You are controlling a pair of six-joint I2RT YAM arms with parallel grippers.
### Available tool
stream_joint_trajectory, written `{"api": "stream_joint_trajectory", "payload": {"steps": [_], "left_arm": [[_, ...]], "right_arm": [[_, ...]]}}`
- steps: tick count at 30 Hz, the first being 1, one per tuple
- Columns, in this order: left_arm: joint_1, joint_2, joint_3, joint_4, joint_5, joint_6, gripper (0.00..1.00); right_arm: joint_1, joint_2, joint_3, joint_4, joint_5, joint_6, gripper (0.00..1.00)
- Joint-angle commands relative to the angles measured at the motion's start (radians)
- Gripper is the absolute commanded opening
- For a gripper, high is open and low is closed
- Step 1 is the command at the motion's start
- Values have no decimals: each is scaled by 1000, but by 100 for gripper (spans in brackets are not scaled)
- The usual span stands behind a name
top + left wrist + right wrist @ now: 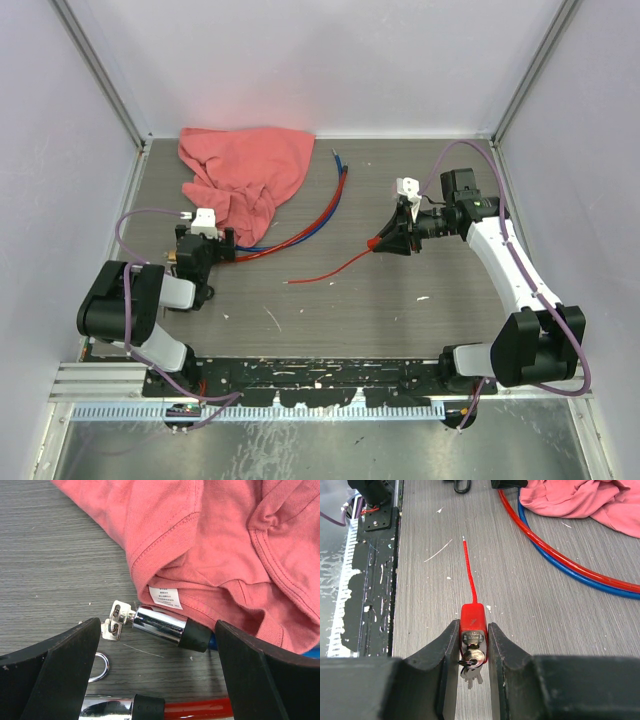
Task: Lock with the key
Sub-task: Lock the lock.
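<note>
I have two pincers in view. The right pincer (472,628) is clenched on one red lock (472,619), a finger pressed to each side of its body, and holds it above the tabletop (400,300) right of centre. A key (470,672) hangs at the lock's keyhole, facing the wrist camera. I can't tell whether it is one key or a small bunch. One thin red wire (468,570) runs out of the lock's far end and sticks out in the air above the wood, its free tip well apart from everything else.

The left pincer (157,645) is released, jaws spread wide, low over the tabletop at the left. Between its fingers I count two chrome barrels. The upper barrel (157,624) has a black collar and a small bunch of keys (116,622) at its left end. The lower barrel (107,706), at the frame's bottom edge, joins a red cable (195,710). One key ring (101,666) lies between them. Neither finger touches any of it.

There are two thick cables, that red one and a blue cable (570,570), curving side by side toward the one pink cloth (245,170) heaped at the back left. Its hem, with one white label (167,597), lies just beside the upper barrel.
</note>
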Motion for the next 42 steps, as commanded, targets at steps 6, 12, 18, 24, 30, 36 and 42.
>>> {"api": "stream_joint_trajectory", "payload": {"steps": [6,12,18,24,30,36,42], "left_arm": [[10,-26,26,36,10,-4,98],[9,-27,27,34,11,-4,98],[10,-27,27,34,10,-4,98],[10,-26,27,34,11,-4,98],[10,-27,27,35,11,-4,98],[10,-26,27,32,13,-5,98],[43,-29,55,-12,4,-44,98]], "right_arm": [[-2,-7,16,7,-32,-11,1],[-2,-5,16,6,-35,-11,1],[-2,-10,16,3,-32,-11,1],[-2,-13,15,3,-28,-13,1],[-2,-14,21,-4,-37,-18,1],[-2,-31,18,-9,-73,-22,1],[-2,-61,30,-9,-88,-12,1]]}}
